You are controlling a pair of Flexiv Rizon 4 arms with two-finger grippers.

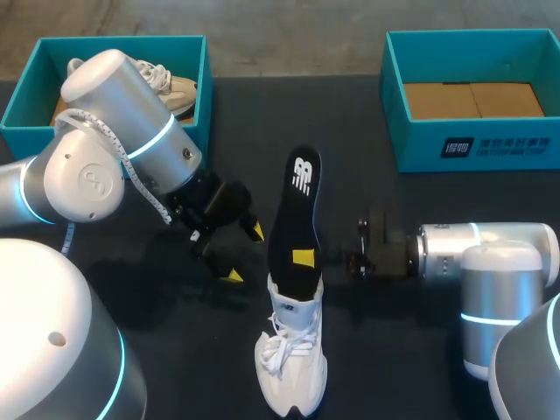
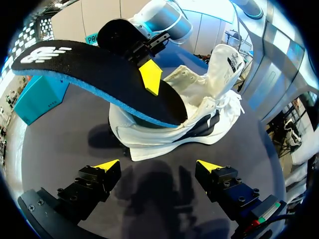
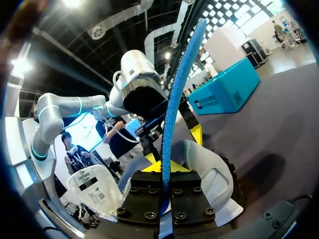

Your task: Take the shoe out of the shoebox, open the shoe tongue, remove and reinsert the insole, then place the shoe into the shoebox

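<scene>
Recorded black insole (image 1: pixel 297 206) pinched edge-on between the right gripper (image 3: pixel 166 169) fingers, one end tucked into the white sneaker (image 1: pixel 293 372) just beside them. Found left gripper (image 2: pixel 158 166) jaws wide apart, holding nothing, sneaker on the table (image 1: pixel 420 210) just ahead of them.

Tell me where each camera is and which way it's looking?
Head view: high behind the robot, looking down at the table; left hand, right hand and white shoe show.
Left wrist view: on the left arm, facing the white shoe; its open left hand shows.
Right wrist view: on the right arm, facing along its right hand, shut on the insole.
All three share the insole.
</scene>
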